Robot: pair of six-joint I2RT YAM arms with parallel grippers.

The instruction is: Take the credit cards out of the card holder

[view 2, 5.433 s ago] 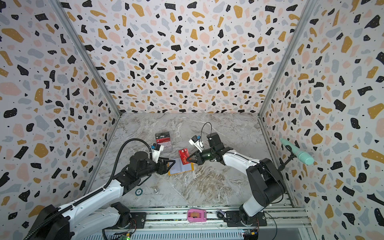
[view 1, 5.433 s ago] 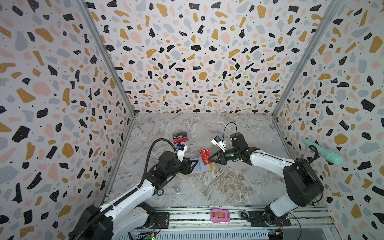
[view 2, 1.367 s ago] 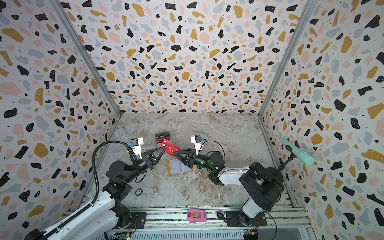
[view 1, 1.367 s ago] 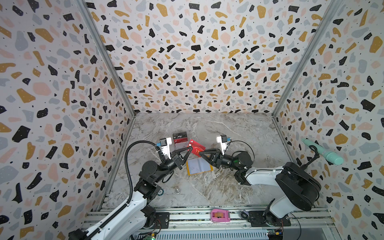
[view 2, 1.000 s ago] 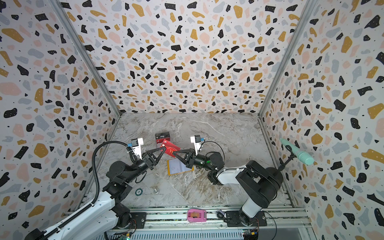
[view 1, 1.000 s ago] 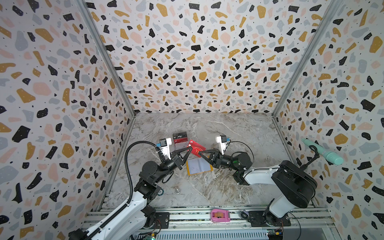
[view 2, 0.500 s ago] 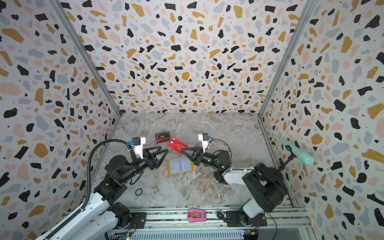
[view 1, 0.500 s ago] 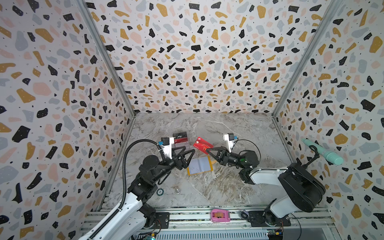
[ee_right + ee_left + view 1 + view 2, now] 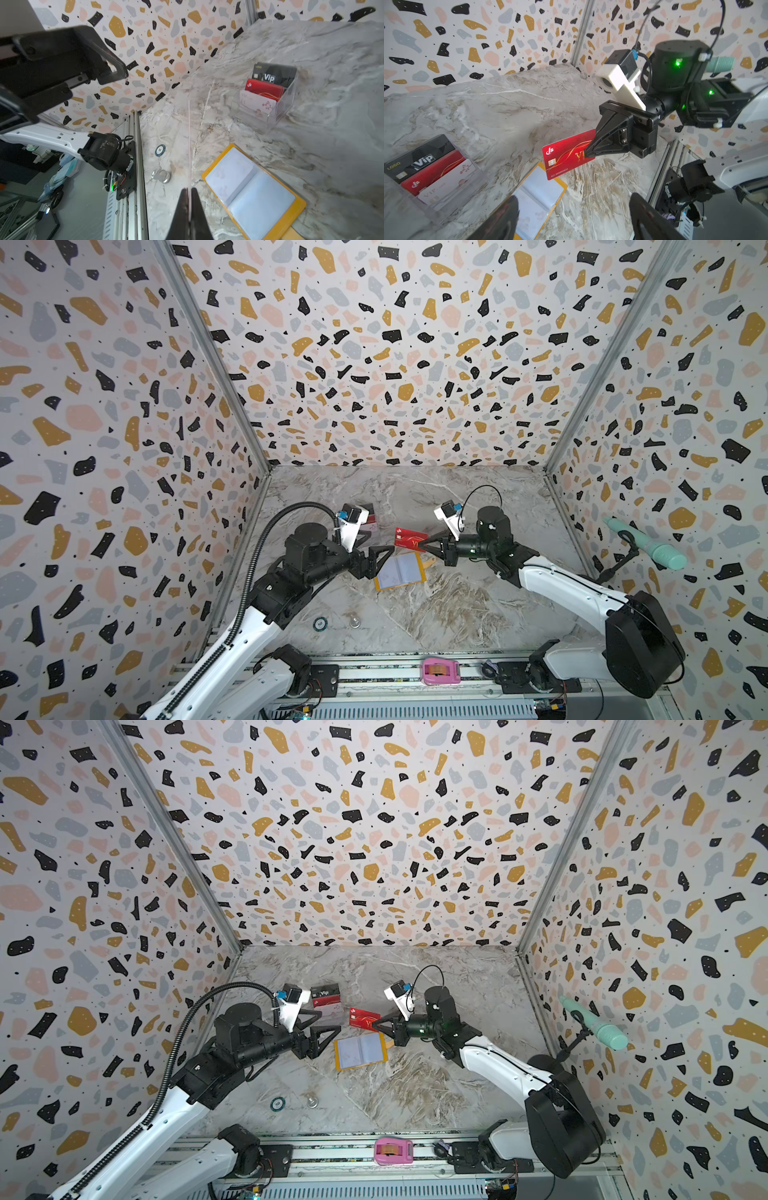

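The right tool [image 9: 420,546] is closed tight on the short edge of a red card [image 9: 409,538], pinching it between its tips. The card hangs in the air above the bench [image 9: 457,614], touching nothing else, its printed face towards the left wrist camera.

The card holder [image 9: 399,572] lies open and flat on the bench near the middle, yellow cover down and bluish clear sleeves up. The red card is at about 12 o'clock from it, and the right tool at about 1 o'clock. Whether a pale card sits in the sleeves cannot be told.

The left tool [image 9: 380,541] is at about 10 o'clock from the card holder, just beside its edge. Its jaws are spread wide and hold nothing.

A clear stand [image 9: 326,998] with a black, a red and a white card stands at about 11 o'clock from the card holder, well apart from it.
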